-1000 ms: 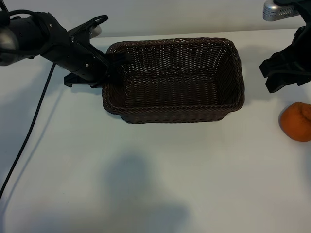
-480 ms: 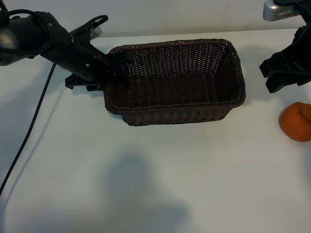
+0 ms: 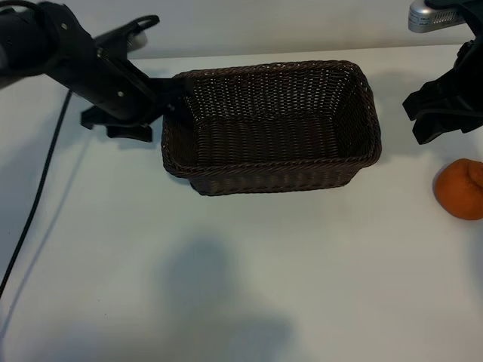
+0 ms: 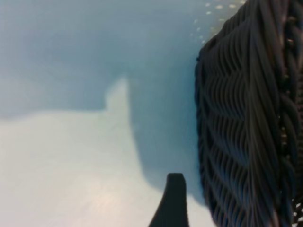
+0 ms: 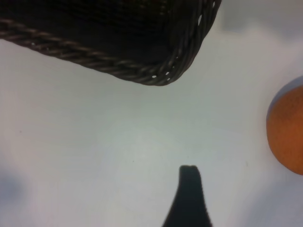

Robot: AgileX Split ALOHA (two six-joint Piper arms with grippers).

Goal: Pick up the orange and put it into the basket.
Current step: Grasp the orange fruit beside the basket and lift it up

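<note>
The dark brown wicker basket (image 3: 272,170) stands at mid-table with nothing in it. My left gripper (image 3: 167,102) is at its left end, open and just clear of the rim. In the left wrist view one of its fingers (image 4: 174,196) shows beside the basket's woven wall (image 4: 236,127), a gap of table between them. The orange (image 3: 459,188) lies on the table at the far right edge. My right gripper (image 3: 429,113) hovers open behind it, between orange and basket, holding nothing. Its wrist view shows one finger (image 5: 189,194), the orange (image 5: 286,127) and a basket corner (image 5: 156,75).
A black cable (image 3: 38,204) trails down the table's left side. A silver device (image 3: 434,15) sits at the top right corner. White tabletop stretches in front of the basket, with a soft shadow on it.
My left gripper has opened, let go of the basket's left rim and drawn back to the left. The basket shifted slightly right early on. The right arm and orange have not moved.
</note>
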